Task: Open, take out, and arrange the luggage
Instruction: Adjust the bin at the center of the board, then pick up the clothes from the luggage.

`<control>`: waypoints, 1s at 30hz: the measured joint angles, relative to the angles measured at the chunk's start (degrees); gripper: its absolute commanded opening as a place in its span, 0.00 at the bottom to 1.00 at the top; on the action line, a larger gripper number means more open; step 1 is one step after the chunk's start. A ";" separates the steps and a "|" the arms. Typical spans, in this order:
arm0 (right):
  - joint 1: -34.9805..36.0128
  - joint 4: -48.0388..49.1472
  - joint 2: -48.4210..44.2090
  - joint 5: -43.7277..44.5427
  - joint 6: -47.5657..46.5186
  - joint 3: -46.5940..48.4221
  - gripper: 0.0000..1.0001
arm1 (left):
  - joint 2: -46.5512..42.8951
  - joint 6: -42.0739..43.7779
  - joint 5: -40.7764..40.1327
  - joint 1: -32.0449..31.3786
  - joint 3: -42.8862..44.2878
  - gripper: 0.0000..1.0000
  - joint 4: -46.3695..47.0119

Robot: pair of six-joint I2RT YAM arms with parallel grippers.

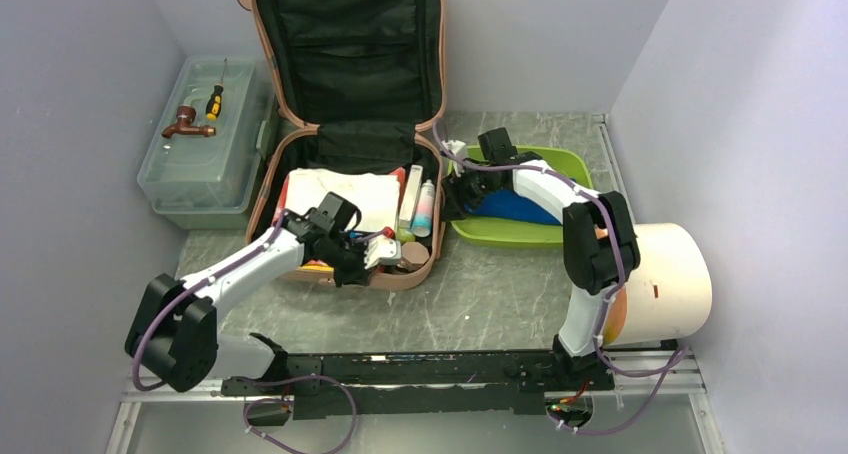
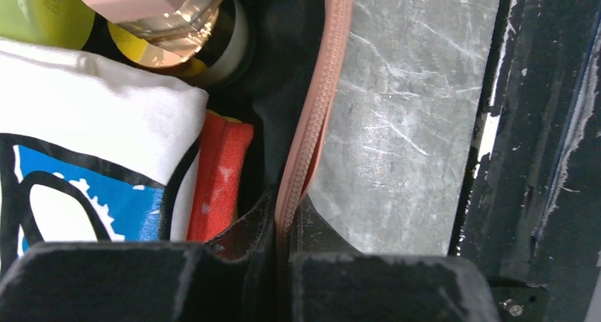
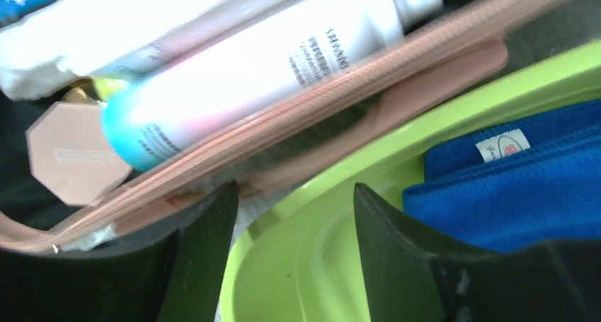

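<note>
1. Two claws are seen at the luggage (image 1: 350,64), which lies open on the table (image 1: 480,294) at twelve o'clock from the arm bases; its lid is stood upright and its lower half is packed full.
2. The left claw (image 1: 378,254) is set at the near rim, at six o'clock of the luggage; its jaws are seen almost shut, with the pink zip edge pinched between them.
3. The right claw (image 1: 455,189) is held partly open and nothing is gripped; it is placed at three o'clock of the luggage, over the rim of the lime tray (image 1: 500,236), in which a blue cloth (image 1: 525,209) lies.
4. The shell is judged stiff and, loaded, fairly heavy; the zip edge is judged soft, so a pull there may only bend it.
5. A hold on the hard rim is judged firmer; the white bottle (image 1: 424,206) looks smooth and liable to slip, so it is best taken across its middle; the folded white cloth (image 1: 345,194) is soft and can be pinched at an edge.
</note>
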 measured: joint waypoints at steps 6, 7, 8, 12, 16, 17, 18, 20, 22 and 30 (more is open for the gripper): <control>3.87 -1.51 -7.52 5.18 -1.66 -1.95 0.70 | 1.66 -0.42 -0.07 -0.28 2.54 0.00 -2.32; 3.96 -1.44 -9.38 5.16 -1.88 -2.54 0.70 | 1.44 -0.42 -0.09 -0.28 2.56 0.00 -2.34; 3.87 -1.42 -10.80 5.11 -2.01 -2.84 0.70 | 1.18 -0.42 -0.15 -0.28 2.56 0.00 -2.45; 1.97 -0.48 -16.39 4.48 -2.05 -4.24 0.72 | 0.70 -0.20 -0.50 -0.28 3.39 0.36 -3.93; 0.33 -0.02 -18.12 4.15 -2.10 -5.07 0.76 | 0.50 0.46 -4.37 0.85 6.38 0.94 -6.12; 0.11 0.02 -18.27 4.00 -2.14 -5.33 0.76 | 0.22 0.83 -5.27 1.55 7.48 0.98 -6.36; 0.04 0.00 -18.32 3.91 -2.25 -5.51 0.76 | -0.13 1.07 -5.97 2.03 8.50 0.99 -6.71; 0.07 -0.07 -18.32 3.56 -2.60 -5.62 0.77 | -1.20 1.40 -6.84 2.73 10.49 0.99 -8.50; 0.09 -0.11 -18.32 3.48 -3.19 -5.62 0.77 | -2.29 1.92 -6.82 2.95 13.16 0.99 -10.97; -0.02 -0.15 -18.71 3.48 -4.42 -5.62 0.77 | -4.31 2.54 -7.08 3.96 20.57 1.00 -6.80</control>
